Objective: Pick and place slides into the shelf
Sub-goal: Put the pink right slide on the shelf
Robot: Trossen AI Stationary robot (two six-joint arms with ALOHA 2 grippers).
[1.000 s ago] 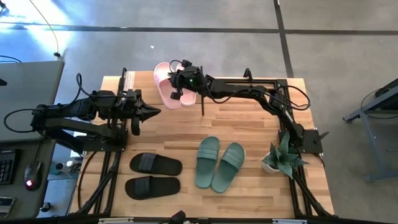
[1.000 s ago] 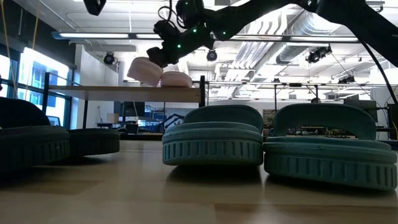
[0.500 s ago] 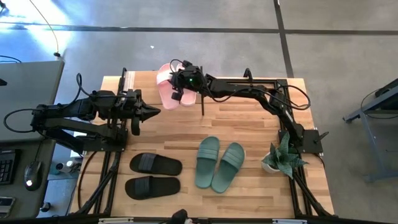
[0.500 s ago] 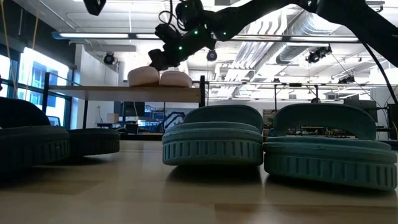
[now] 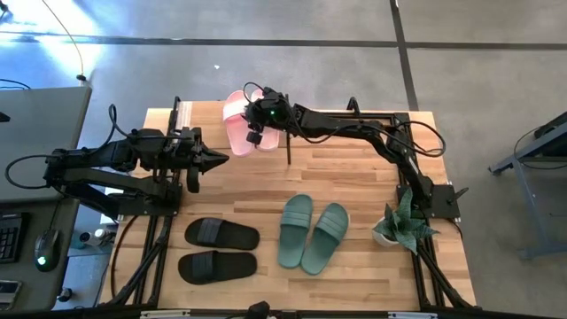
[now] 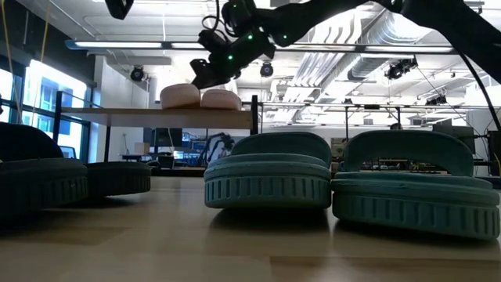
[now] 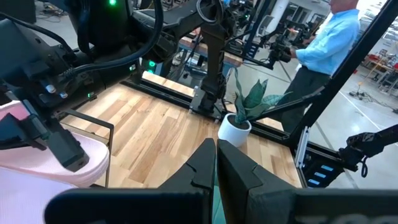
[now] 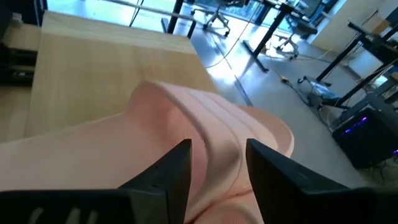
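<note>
The two pale pink slides lie side by side on the shelf's wooden top board at the table's far side, soles down. My right gripper hangs just above them, open, with its fingers on either side of a pink strap. In the low view it stands a little above the slides. The black pair and the sage green pair lie on the table near the front. My left gripper is shut and empty at the left.
A small potted plant stands at the table's right edge. The shelf's black post stands by my right gripper. A person in a blue shirt stands beyond the table. Bare wood lies between the shelf and the pairs.
My right gripper has lowered the left pink slide, which hung tilted above the board. It now lies level on the shelf top beside the other pink slide.
</note>
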